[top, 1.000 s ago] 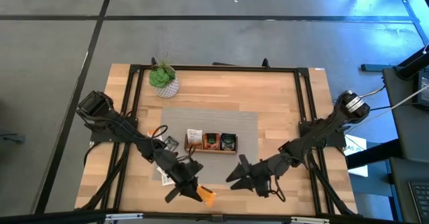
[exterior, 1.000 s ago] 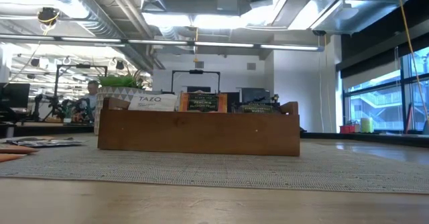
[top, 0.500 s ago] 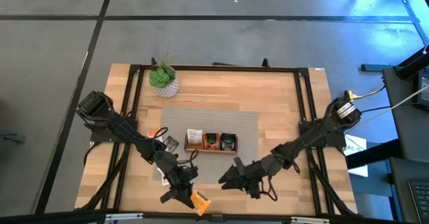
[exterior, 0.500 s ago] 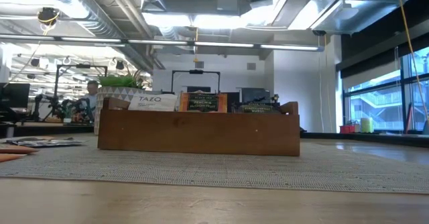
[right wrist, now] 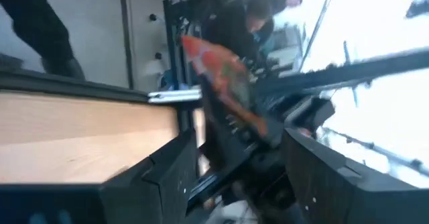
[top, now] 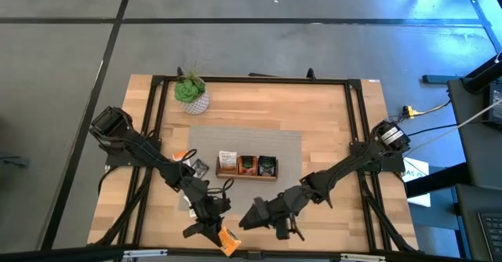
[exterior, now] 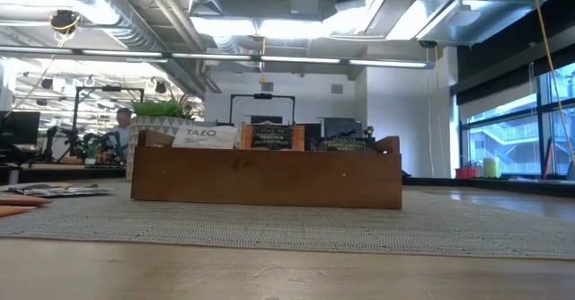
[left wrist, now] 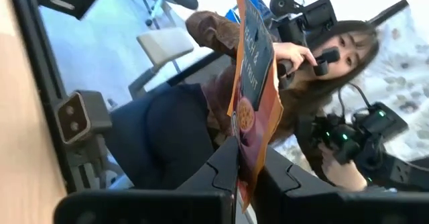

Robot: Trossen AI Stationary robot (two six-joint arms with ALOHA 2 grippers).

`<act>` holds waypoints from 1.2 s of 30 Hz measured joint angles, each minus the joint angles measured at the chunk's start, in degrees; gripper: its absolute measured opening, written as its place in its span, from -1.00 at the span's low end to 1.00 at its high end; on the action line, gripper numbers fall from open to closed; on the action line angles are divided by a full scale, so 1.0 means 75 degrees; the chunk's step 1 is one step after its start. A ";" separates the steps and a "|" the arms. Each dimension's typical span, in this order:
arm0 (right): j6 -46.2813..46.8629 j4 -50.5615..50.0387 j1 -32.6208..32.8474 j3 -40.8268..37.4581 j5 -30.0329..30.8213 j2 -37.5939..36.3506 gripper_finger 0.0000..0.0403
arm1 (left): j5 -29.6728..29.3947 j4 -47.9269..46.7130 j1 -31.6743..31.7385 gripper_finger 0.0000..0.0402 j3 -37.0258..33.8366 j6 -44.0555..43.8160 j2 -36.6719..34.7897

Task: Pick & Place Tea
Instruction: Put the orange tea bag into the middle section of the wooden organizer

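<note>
Holding an orange tea sachet at the table's near edge, about six o'clock from the wooden tray, with the left gripper clenched on one end of it. Seen in the left wrist view as a thin orange packet pinched between the two dark fingers, long axis running straight out from the jaws, free end standing clear and well away from any surface. Facing it from roughly three o'clock, the right gripper with jaws spread wide and holding nothing; in its own wrist view the sachet hanging just beyond the gap between the fingers, not yet inside it. Looks like a hand-over in the air: sachet lying toward nine o'clock of the right jaws, near but apart, flat face needing to line up with the gap before any closing. Risk, as judged, of the packet bending if met edge-on. Sitting upright in the tray, more sachets; loose ones at its nine o'clock on the mat. Potted plant at eleven o'clock, well apart.
</note>
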 joint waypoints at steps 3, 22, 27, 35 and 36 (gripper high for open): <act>-0.0616 -0.0039 0.0000 0.0376 -0.0283 0.0293 0.04 | 0.0105 -0.0004 -0.0003 -0.90 0.0000 0.0001 0.0000; -0.1555 -0.0165 -0.0111 0.1611 -0.0885 0.1208 -0.21 | 0.0547 -0.0147 -0.0096 -0.90 0.0000 0.0001 0.0000; -0.1530 -0.0169 -0.0227 0.1611 -0.1040 0.1208 -0.30 | 0.0595 -0.0179 -0.0064 -0.90 0.0000 0.0001 0.0000; -0.1308 -0.0187 -0.0374 0.1611 -0.1540 0.1208 -0.39 | 0.0574 -0.0179 0.0036 -0.90 0.0000 0.0001 0.0000; -0.1306 -0.0205 -0.0379 0.1611 -0.1537 0.1208 -0.40 | 0.0554 -0.0179 0.0055 -0.90 0.0000 0.0001 0.0000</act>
